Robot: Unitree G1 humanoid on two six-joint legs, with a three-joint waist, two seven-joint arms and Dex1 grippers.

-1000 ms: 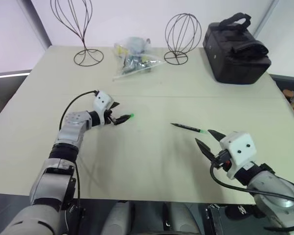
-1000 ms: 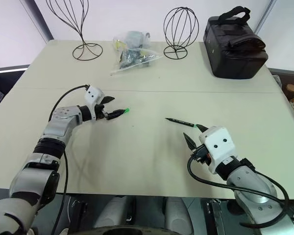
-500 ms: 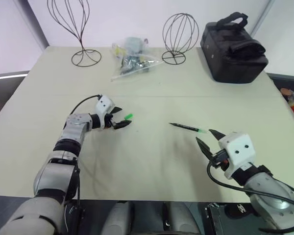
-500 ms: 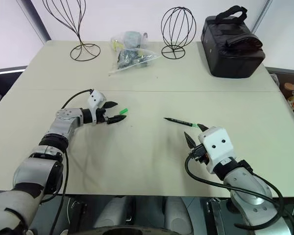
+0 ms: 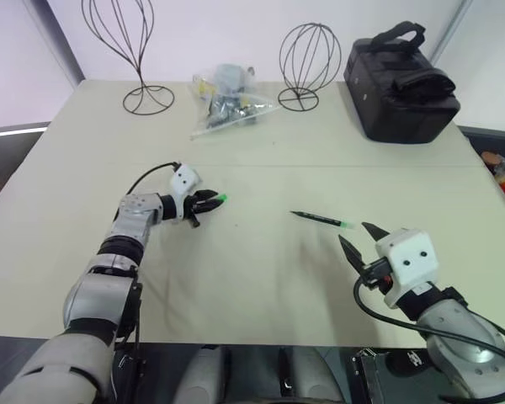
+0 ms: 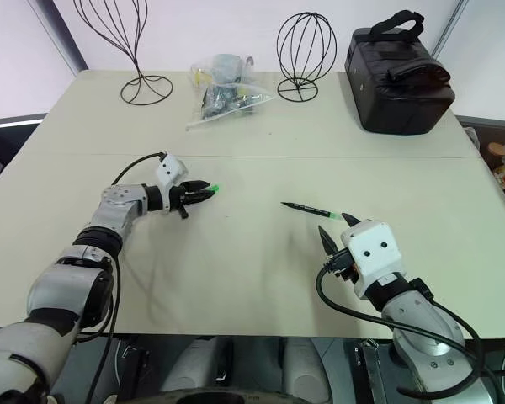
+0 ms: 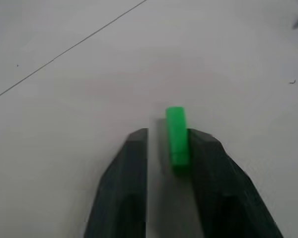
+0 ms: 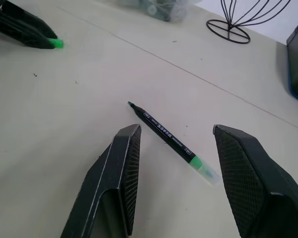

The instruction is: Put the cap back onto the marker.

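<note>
The step in hand looks like the pick-up of the cap (image 7: 177,135). The left pincer (image 5: 207,202) sits low on the desk (image 5: 261,269) with its two black fingers nearly closed around the small green cap. In the left wrist view the cap lies against one finger (image 7: 216,178) with a thin gap to the other, so the grip does not look firm yet. The cap's green end pokes out past the fingertips, pointing toward three o'clock.

The marker (image 5: 321,220) lies flat on the desk, well apart from the cap at about three o'clock of it. Its dark tip points toward ten o'clock and its pale green tail toward four. The right pincer (image 8: 176,171) hovers near the tail with its fingers partly open and nothing held.

Next, I judge, the left fingers must finish closing and lift the cap, while the right pincer takes the marker's barrel. Then the tip and the cap's mouth must be lined up.

Small print runs along the marker's barrel, too small to read. No other writing is legible.
</note>
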